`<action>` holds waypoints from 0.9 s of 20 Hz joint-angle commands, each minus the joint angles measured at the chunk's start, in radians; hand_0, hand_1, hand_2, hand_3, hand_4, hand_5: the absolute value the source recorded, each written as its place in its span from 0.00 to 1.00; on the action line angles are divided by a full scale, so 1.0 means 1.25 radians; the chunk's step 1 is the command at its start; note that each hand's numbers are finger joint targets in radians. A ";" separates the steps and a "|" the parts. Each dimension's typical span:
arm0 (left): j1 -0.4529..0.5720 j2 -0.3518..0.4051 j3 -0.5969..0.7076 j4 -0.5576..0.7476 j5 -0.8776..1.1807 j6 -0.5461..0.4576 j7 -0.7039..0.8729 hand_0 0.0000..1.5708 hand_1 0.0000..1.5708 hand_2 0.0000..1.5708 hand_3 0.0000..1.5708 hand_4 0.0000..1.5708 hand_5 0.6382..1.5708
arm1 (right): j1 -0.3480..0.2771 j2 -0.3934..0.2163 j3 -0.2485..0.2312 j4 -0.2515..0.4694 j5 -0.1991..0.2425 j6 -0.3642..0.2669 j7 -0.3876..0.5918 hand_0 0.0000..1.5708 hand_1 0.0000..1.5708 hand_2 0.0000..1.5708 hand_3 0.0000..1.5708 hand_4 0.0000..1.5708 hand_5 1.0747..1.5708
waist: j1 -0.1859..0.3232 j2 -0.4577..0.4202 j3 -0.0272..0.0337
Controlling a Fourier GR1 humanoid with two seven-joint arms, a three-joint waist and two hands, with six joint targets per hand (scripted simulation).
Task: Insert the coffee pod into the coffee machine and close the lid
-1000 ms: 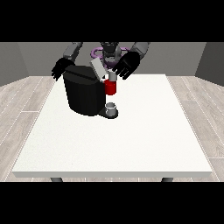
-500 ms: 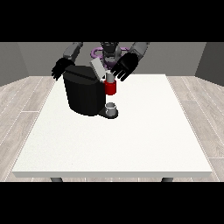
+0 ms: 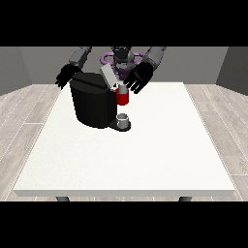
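Grey walls, pale plank floor, and the large white table (image 3: 145,160) filling the view; the robot stands small at the far edge.

Left to right. The hand at the view's left (image 3: 64,77) hangs just behind the far top corner of the coffee machine (image 3: 92,104), fingers spread and drooping, holding nothing you can see. The black machine sits on the table's far left part. Its lid (image 3: 108,76), a pale grey flap, is tilted up and back, so not yet closed. Just right of the lid is a red thing at the machine (image 3: 123,98), and below it a small grey cup-like thing (image 3: 123,119) on the drip base; it is not the pod. The hand at the view's right (image 3: 139,78) hovers beside the raised lid, above the red thing, fingers spread wide, palm toward you, the grey pod at its fingertips.

The coffee pod itself is the small grey thing at the top of the red thing.

Judgement: you look to be at the pod-inserting step. Next move likely calls for that right-side hand to press the pod down into the red thing until it seats.
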 commanded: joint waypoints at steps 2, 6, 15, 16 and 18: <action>0.025 -0.008 -0.008 0.012 -0.013 0.009 -0.018 0.77 0.77 0.81 0.76 0.31 1.00 | 0.027 0.020 0.021 -0.022 0.009 -0.018 0.028 0.00 0.00 0.00 0.00 0.26 1.00 | -0.002 -0.015 -0.0002; -0.030 0.003 0.000 0.015 -0.011 -0.010 0.004 0.78 0.78 0.81 0.75 0.31 1.00 | -0.048 0.004 0.002 -0.008 0.012 -0.029 0.032 0.00 0.00 0.00 0.00 0.28 1.00 | 0.005 0.029 -0.0002; -0.020 -0.011 -0.014 0.008 -0.027 -0.027 0.024 0.73 0.73 0.75 0.65 0.29 1.00 | -0.004 0.005 -0.006 0.030 0.008 -0.014 -0.037 0.00 0.00 0.00 0.00 0.26 1.00 | 0.023 0.003 0.0002; -0.016 -0.021 -0.008 0.000 -0.020 -0.006 -0.002 0.72 0.72 0.74 0.64 0.29 1.00 | -0.031 -0.032 -0.040 0.037 -0.021 0.015 -0.022 0.00 0.00 0.00 0.00 0.28 1.00 | 0.019 0.031 0.0002; -0.034 -0.018 -0.017 0.001 -0.028 -0.035 0.032 0.70 0.70 0.73 0.62 0.26 1.00 | -0.010 0.008 -0.011 0.052 0.015 -0.032 -0.026 0.00 0.00 0.00 0.00 0.27 1.00 | 0.033 -0.003 0.0002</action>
